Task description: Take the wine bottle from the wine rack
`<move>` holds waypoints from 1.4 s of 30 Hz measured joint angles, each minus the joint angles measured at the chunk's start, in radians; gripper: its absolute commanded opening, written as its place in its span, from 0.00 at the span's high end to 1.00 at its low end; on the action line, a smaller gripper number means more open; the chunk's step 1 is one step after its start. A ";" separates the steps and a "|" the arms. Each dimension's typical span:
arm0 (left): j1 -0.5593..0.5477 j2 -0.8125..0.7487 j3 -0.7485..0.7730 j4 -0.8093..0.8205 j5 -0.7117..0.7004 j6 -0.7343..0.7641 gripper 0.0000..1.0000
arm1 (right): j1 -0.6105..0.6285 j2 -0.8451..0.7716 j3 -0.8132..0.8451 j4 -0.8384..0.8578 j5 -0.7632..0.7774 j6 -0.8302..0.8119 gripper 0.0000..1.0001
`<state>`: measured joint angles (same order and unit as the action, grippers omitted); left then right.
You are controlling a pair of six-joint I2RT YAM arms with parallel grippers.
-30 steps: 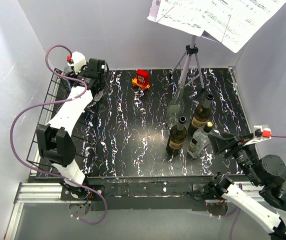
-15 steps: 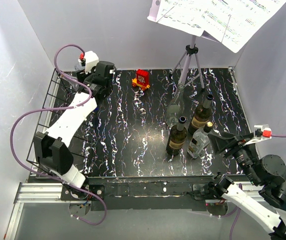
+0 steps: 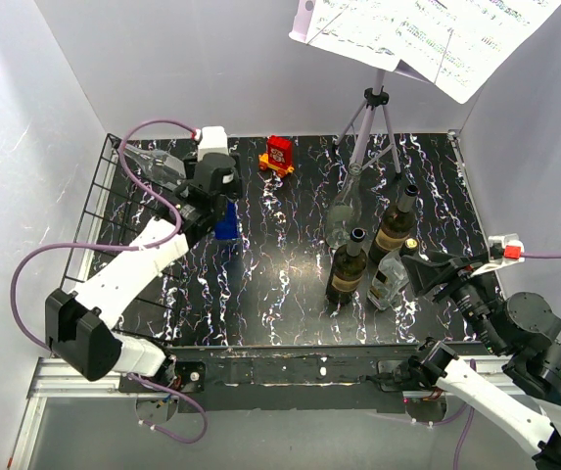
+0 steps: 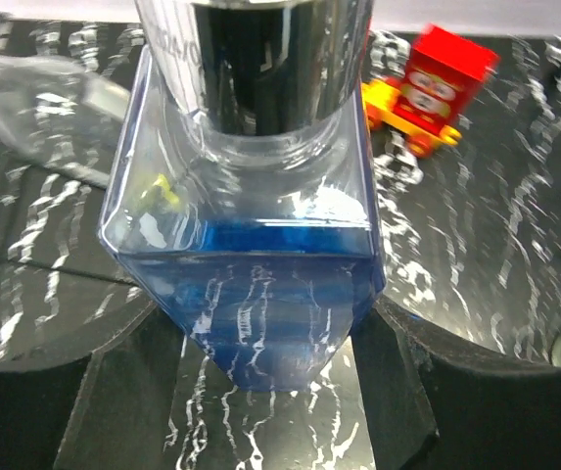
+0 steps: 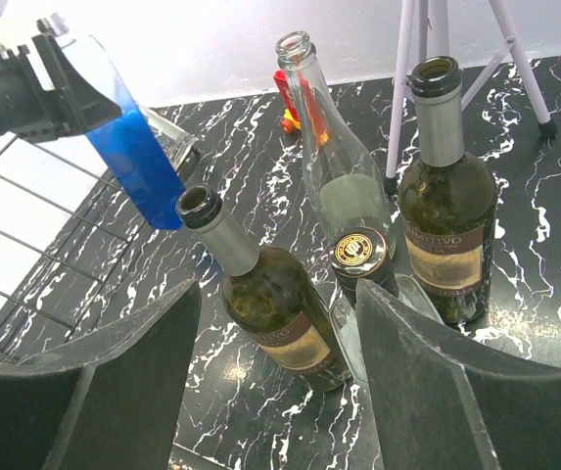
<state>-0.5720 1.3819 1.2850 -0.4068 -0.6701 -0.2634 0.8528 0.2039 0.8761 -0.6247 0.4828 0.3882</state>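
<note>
Whereas a second ago the left arm was reaching deep into the far-left corner, over the wine rack (image 3: 92, 230), it has now swung out toward the middle of the bench (image 3: 280, 294) with the wine bottle (image 3: 225, 221) in its grip. The left end effector (image 4: 260, 328) is clamped on the bottle's square body, a black finger pressed against each side. Seen from the right wrist, the bottle hangs tilted, and its lower corner appears to be off the bench, though that angle does not settle it. It now sits inward of the rack's wire grid, no longer in a cell. I judge the lift-out done, and what remains is to stand the bottle down and release it.

The held bottle is clear-walled with a silver neck, and its lower part shows blue. This is probably liquid, though tinted glass cannot be ruled out. A second, clear bottle (image 3: 153, 163) lies on the rack at the far-left corner, seemingly empty. Toward the right edge four bottles stand close together. They are a tall clear bottle (image 3: 342, 217) with an open mouth, two dark bottles (image 3: 348, 266) with uncorked necks and unreadable fill, and a small capped bottle (image 3: 390, 278).

The right end effector (image 3: 425, 272) hovers near that cluster at the near-right corner, its fingers spread wide and holding nothing.
</note>
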 measured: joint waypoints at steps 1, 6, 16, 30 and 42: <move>-0.011 -0.008 -0.028 0.027 0.034 0.010 1.00 | 0.000 0.002 0.000 0.000 -0.002 0.000 0.28; -0.065 -0.034 -0.183 0.219 0.228 0.081 1.00 | 0.000 0.002 0.000 -0.001 -0.012 0.002 0.28; -0.125 0.009 -0.306 0.590 0.564 0.188 1.00 | 0.000 0.002 0.001 -0.002 -0.012 0.005 0.28; -0.132 0.186 -0.277 0.764 0.659 0.240 0.66 | 0.000 0.002 0.001 -0.003 -0.012 0.017 0.28; -0.132 0.159 -0.185 0.760 0.682 0.277 0.02 | 0.000 0.005 0.001 -0.002 -0.012 0.021 0.28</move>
<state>-0.7044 1.5410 1.0996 0.3527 0.0120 0.0135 0.8528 0.2085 0.8772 -0.6266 0.4706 0.4088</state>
